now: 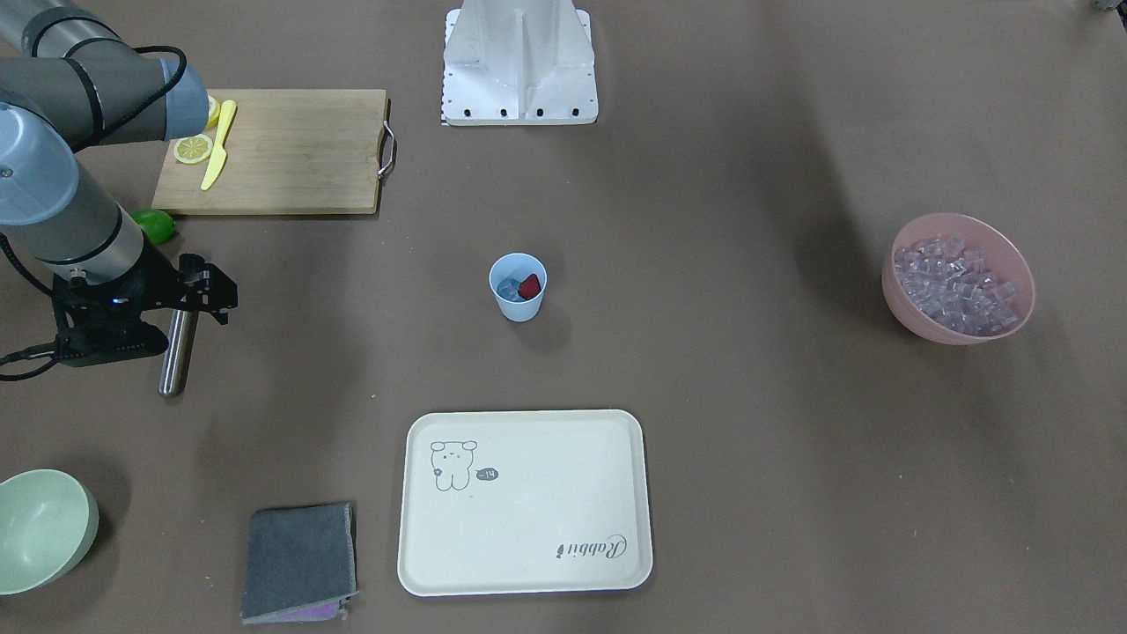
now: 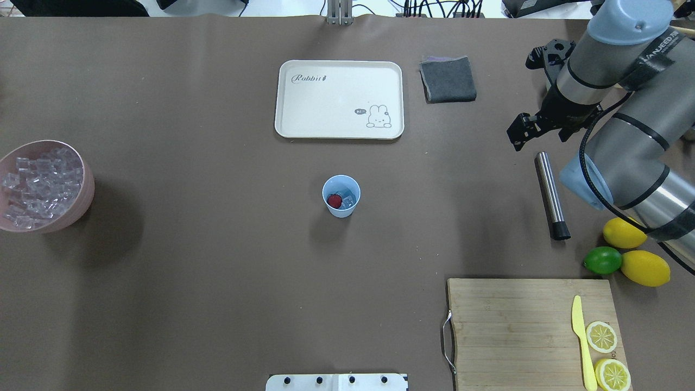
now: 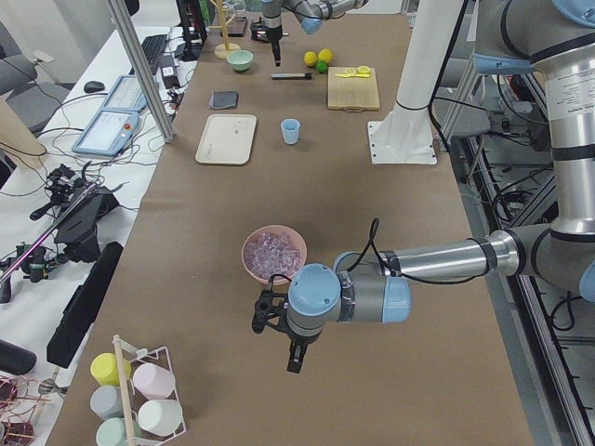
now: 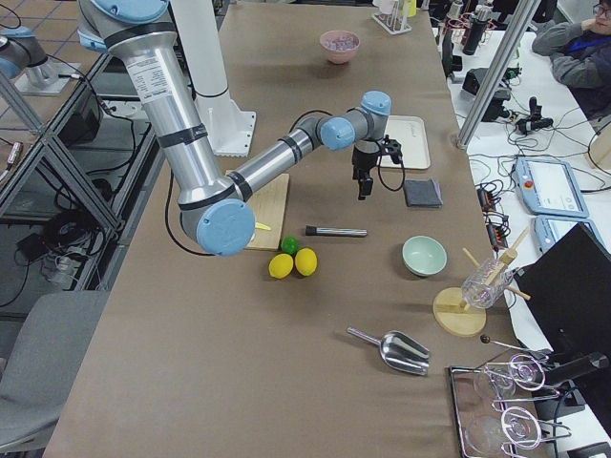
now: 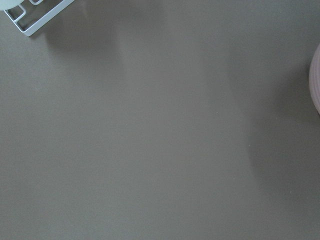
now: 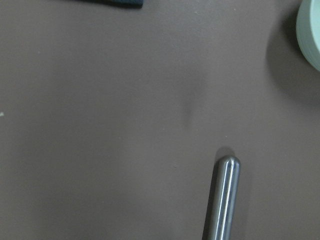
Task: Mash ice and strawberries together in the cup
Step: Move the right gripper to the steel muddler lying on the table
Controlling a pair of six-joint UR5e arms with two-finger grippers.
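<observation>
- we are finding the cup (image 2: 341,195) standing upright mid-table, holding the strawberry (image 2: 335,201) and ice (image 2: 349,200), so loading looks done.
- the steel rod (image 2: 549,193), likely the masher, is lying flat; the right gripper (image 1: 209,295) is hanging above its rounded end, probably lining up a pick; open or closed, we cannot tell.
- the left gripper (image 3: 296,358) is hovering near the pink bowl (image 1: 907,313); its jaws are unreadable.
- we are counting one cup, one strawberry, one rod, one green bowl (image 1: 88,528); cubes in the cup unclear.
</observation>
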